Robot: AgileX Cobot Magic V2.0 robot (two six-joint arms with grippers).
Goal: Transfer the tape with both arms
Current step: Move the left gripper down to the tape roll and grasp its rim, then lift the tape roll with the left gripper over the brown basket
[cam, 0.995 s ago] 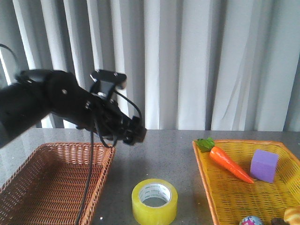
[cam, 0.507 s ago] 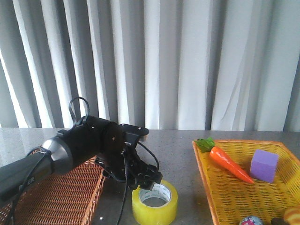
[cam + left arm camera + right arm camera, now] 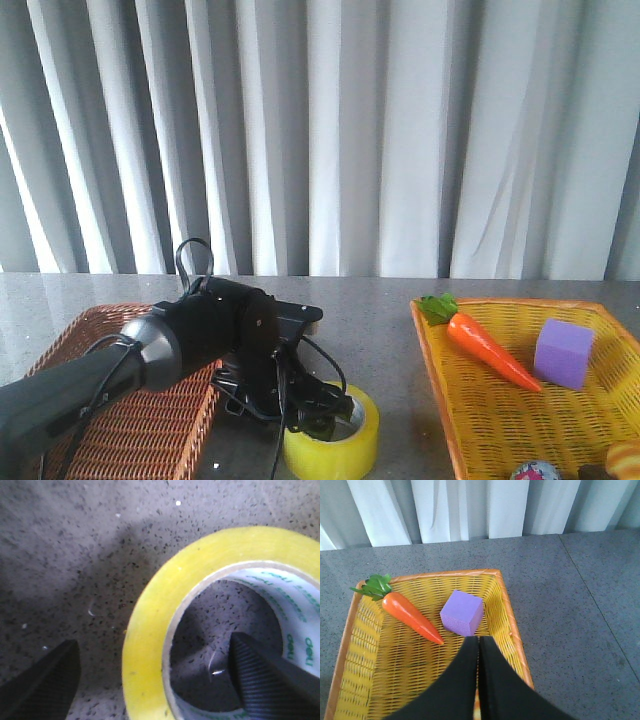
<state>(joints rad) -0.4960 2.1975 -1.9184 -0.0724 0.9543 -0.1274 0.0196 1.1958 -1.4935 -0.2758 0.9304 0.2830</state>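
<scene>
The yellow tape roll lies flat on the grey table at the front centre. My left arm reaches down onto it. My left gripper is open and straddles the roll's near wall. In the left wrist view one fingertip is inside the white printed core and the other stands outside the yellow wall of the tape. My right gripper is shut and empty, hovering above the yellow basket; it does not show in the front view.
A brown wicker basket stands at the left, under my left arm. The yellow basket at the right holds a carrot, a purple cube and small toys at its front edge. Curtains hang behind the table.
My left arm has come almost straight down from above the tape. Its open gripper has dropped over the roll's wall.
</scene>
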